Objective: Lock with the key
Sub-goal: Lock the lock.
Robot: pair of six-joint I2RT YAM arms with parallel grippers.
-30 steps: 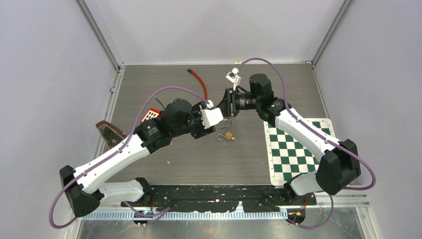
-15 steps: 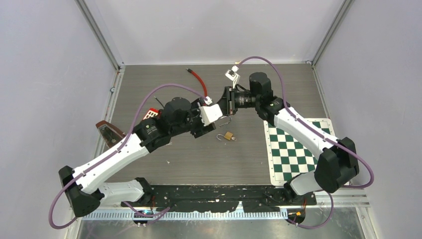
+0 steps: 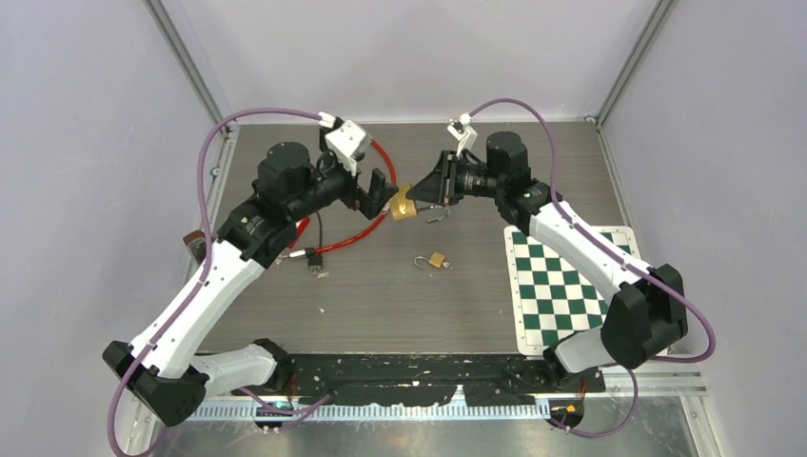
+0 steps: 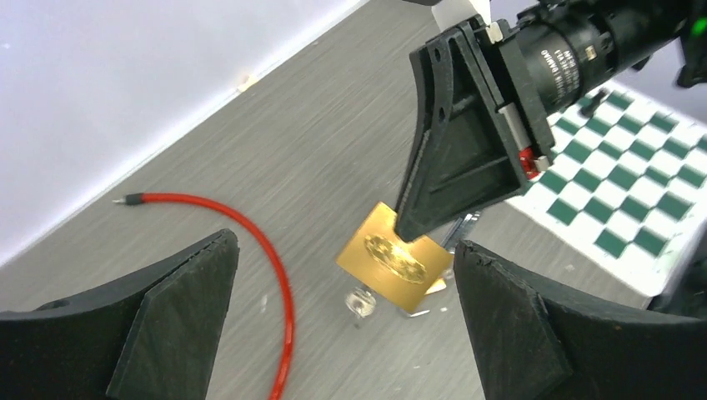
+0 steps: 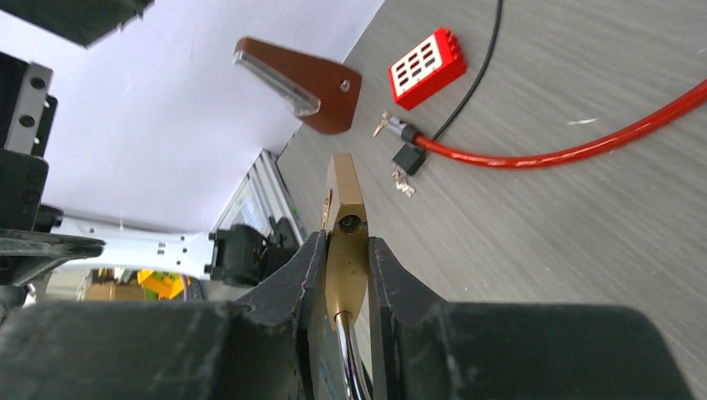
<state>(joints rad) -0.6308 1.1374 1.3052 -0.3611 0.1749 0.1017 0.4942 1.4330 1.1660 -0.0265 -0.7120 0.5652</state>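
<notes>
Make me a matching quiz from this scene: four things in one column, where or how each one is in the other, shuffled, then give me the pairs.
Things
1. large brass padlock
2. small brass padlock
3. left gripper
4. checkerboard mat

States
A. flat on the right side of the table
B. jaws wide open, holding nothing
C. pinched in the right gripper
D. lying loose on the table between the arms

Pairs: 1-C, 2-D, 3-B, 4-A
</notes>
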